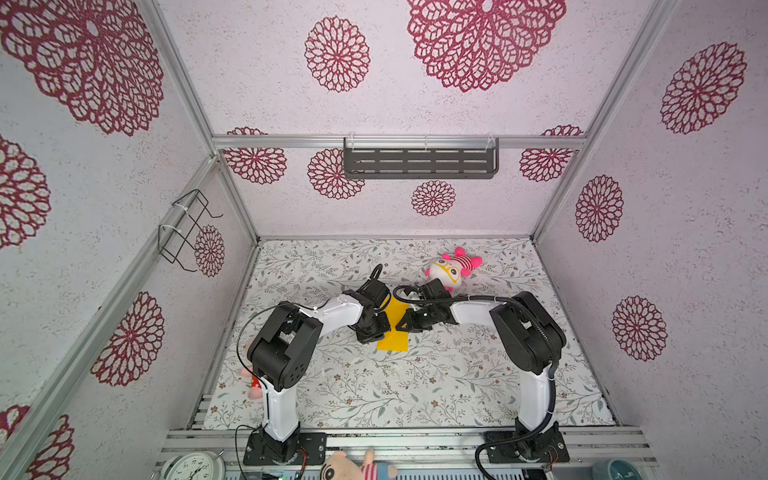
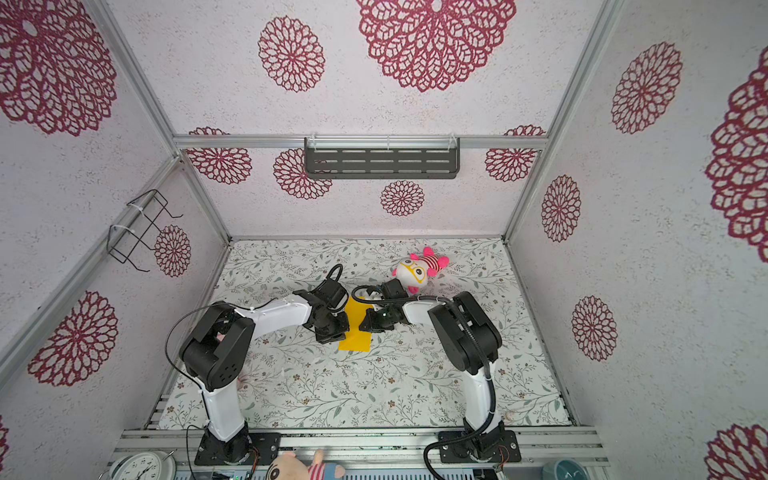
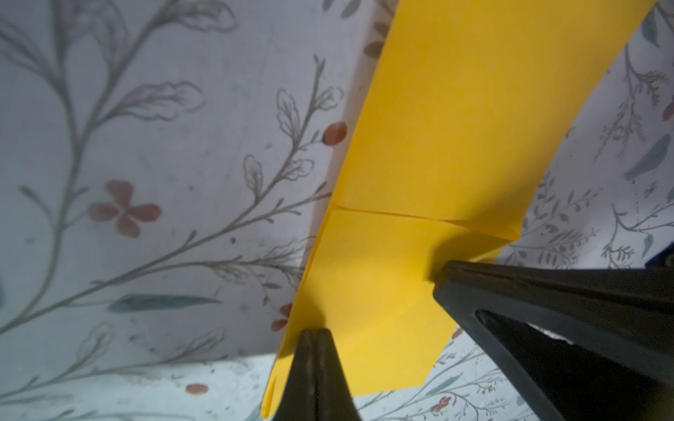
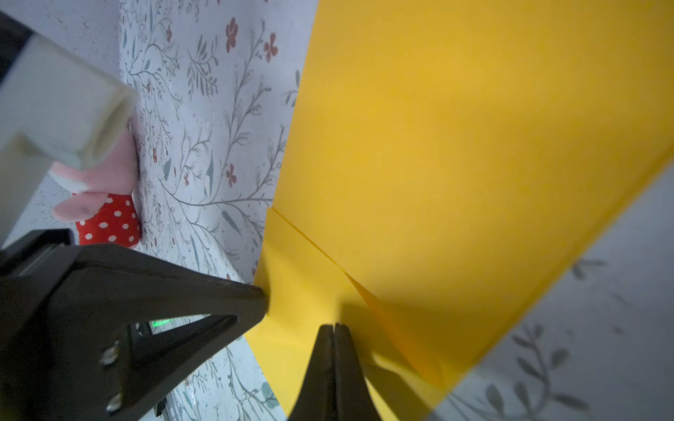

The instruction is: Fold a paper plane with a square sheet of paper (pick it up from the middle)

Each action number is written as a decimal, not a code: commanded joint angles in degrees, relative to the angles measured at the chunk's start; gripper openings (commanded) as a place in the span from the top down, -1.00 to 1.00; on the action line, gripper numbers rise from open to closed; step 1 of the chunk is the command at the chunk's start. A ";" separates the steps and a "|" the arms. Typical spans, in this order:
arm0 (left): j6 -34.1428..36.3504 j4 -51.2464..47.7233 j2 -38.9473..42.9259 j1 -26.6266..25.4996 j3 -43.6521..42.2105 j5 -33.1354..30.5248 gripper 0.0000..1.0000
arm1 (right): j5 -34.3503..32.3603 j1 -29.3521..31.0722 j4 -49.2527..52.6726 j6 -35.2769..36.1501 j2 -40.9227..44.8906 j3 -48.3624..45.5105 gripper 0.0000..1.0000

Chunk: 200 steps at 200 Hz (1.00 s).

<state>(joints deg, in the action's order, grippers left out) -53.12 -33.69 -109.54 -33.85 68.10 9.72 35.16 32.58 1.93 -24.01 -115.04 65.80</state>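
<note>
A folded yellow-orange sheet of paper [image 1: 392,343] lies near the middle of the floral-clothed table [image 1: 415,395]. It shows as a narrow band running from the far edge toward the near edge, with both arms meeting over it. In the left wrist view a flap edge crosses the band from side to side, and the layers along one long edge stand slightly apart.

The left gripper [image 3: 313,337] has its jaws pressed fully together, tips down on the paper close to its long left edge. The right gripper [image 4: 333,330] is likewise closed tight, its tips set on the paper beside a slanting crease. I cannot tell whether either pair has a layer pinched between the tips. The two grippers sit just beside each other, across the width of the band.

A pink-and-white plush toy [image 1: 452,268] lies near the far edge, right of centre, apart from the paper. A plush in a red polka-dot dress [image 4: 105,222] lies by the left edge.
</note>
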 commanded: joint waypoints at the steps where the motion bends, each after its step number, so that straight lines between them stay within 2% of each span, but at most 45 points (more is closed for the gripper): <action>1: 0.31 -2.33 -1.77 0.10 -1.04 -1.10 1.00 | -3.75 -0.99 3.20 0.21 -1.00 0.82 0.89; 36: 0.39 -2.43 -1.71 0.09 -1.30 -1.10 1.00 | -7.30 -3.03 5.83 0.75 -1.91 1.00 0.92; 147: 0.65 -2.78 -1.53 0.10 -0.86 -1.28 1.00 | -12.29 -6.17 11.55 3.13 -2.04 2.62 0.93; 178: 0.82 -2.65 -1.40 0.08 -0.62 -1.11 1.00 | -14.08 -6.37 11.91 3.36 0.23 3.25 0.92; 200: 1.22 -0.95 -0.28 0.08 -0.20 0.46 1.00 | -13.65 -6.36 9.39 2.07 4.64 2.26 0.80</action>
<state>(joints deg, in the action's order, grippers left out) -52.47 -33.65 -109.54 -33.85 68.10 9.76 27.90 27.44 8.82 -22.41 -114.65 69.41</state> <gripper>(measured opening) 0.039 0.070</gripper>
